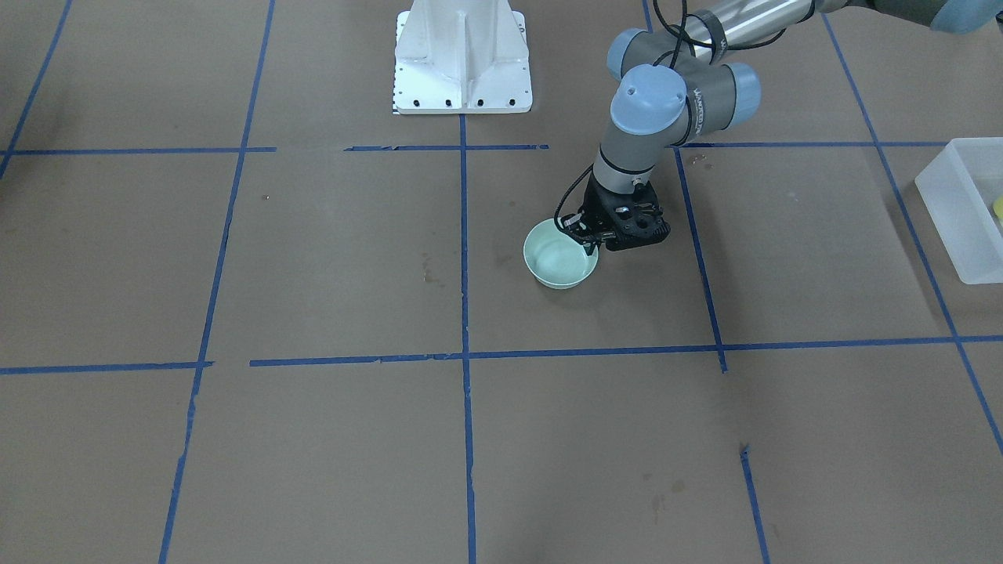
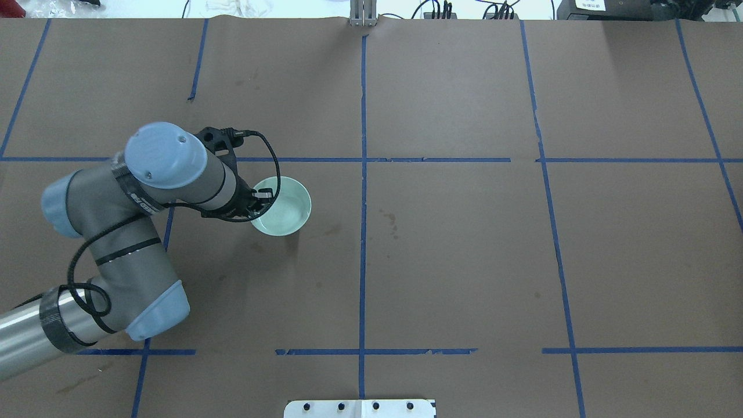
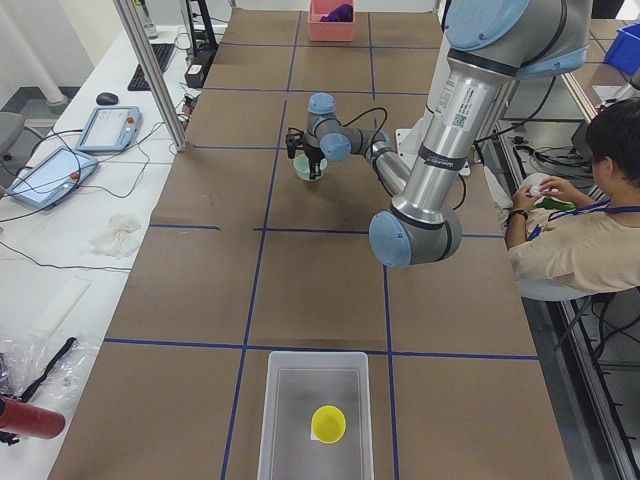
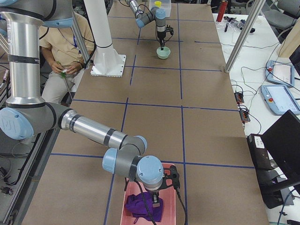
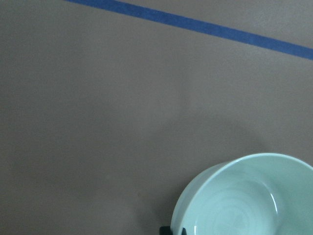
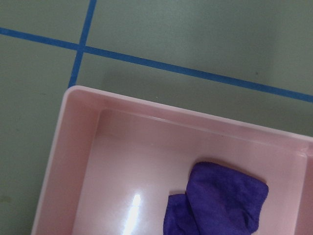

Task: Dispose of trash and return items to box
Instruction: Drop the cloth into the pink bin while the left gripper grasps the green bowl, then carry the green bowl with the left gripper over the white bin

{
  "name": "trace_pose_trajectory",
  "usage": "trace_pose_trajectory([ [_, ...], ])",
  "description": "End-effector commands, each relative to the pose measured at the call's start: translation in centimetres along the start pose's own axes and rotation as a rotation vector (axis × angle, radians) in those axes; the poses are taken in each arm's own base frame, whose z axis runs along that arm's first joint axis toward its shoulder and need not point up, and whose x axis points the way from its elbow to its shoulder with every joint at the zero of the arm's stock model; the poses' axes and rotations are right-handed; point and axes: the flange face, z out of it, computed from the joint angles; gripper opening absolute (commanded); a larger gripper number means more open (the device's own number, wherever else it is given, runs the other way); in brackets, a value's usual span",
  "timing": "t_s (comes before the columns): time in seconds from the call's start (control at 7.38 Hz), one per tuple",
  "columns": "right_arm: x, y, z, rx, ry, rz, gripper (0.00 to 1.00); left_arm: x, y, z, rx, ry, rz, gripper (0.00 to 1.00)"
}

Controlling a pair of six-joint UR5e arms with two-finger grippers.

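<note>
The pale mint-green bowl [image 1: 558,260] stands on the brown table left of centre in the overhead view [image 2: 285,208]. My left gripper [image 1: 586,238] is at the bowl's rim on the left in the overhead view, one finger inside and one outside, shut on the rim. In the left wrist view the bowl [image 5: 244,196] fills the lower right corner. The yellow cup [image 3: 328,423] lies inside the frosted-white box [image 3: 285,420] at the table's left end. My right gripper [image 4: 157,200] hangs over a pink bin at the table's right end. I cannot tell whether it is open or shut.
The pink bin [image 6: 73,147] holds a purple cloth [image 6: 220,200]. The white robot base [image 1: 462,63] stands at the table's robot side. The box's corner [image 1: 960,211] shows at the front view's right edge. A seated person [image 3: 570,230] is beside the table.
</note>
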Motion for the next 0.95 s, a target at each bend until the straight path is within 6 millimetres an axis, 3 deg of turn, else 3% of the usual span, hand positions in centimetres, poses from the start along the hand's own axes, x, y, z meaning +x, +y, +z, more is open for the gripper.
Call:
trace_pose_trajectory([
  [0.0,-3.9,-3.0,-1.7,0.042,-0.025,0.025,1.00,-3.2,-6.4,-10.1,0.132,-0.002,0.108,0.00],
  [0.27,-10.0,-6.4,-1.3,0.030,-0.060,0.066,1.00,-13.1,-9.0,-15.2,0.201,-0.063,0.219,0.00],
  [0.41,-13.3,-7.9,-1.6,0.029,-0.066,0.097,1.00,-18.5,-9.8,-16.5,0.170,-0.084,0.294,0.00],
  [0.54,-15.4,-8.7,-1.8,0.029,-0.072,0.099,1.00,-25.3,-11.1,-18.1,0.136,-0.078,0.375,0.00],
  [0.81,-16.5,-9.1,-1.2,0.018,-0.079,0.087,1.00,-40.4,-13.9,-18.7,0.109,-0.114,0.501,0.00],
])
